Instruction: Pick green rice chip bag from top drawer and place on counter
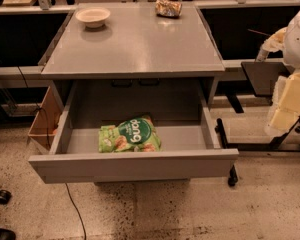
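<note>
Down in the open top drawer (135, 166), near its front, the green rice chip bag (130, 135) lay unpicked. At the right edge hung the gripper (289, 104), its state impossible to tell. Grasping, lifting and placing on the counter (135, 44) all remained.

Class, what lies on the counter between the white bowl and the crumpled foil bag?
Nothing: bare counter between bowl and foil bag, camera view. The gripper is at the right edge of view.

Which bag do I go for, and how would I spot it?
Find the grey counter; the drawer under it stands open, with the hand off at the view's right edge. Inside, near the front, lies the green bag: light green with a dark round logo, unlike the gold foil bag up on the counter.
</note>
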`<control>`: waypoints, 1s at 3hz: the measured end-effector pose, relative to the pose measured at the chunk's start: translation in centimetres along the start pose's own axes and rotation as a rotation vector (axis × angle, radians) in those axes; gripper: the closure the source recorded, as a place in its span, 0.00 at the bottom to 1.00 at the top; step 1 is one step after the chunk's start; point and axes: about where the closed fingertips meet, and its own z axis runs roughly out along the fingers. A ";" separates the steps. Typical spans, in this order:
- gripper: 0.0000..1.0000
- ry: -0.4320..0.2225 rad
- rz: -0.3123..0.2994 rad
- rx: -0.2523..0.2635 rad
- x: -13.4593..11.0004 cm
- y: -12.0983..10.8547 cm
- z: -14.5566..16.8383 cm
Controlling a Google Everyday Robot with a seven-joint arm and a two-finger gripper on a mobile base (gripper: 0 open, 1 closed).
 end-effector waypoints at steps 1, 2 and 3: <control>0.00 -0.002 -0.001 0.002 -0.1 0.0 0.0; 0.00 -0.028 -0.014 -0.024 -1.5 0.5 1.9; 0.00 -0.074 -0.016 -0.075 -4.4 1.1 6.6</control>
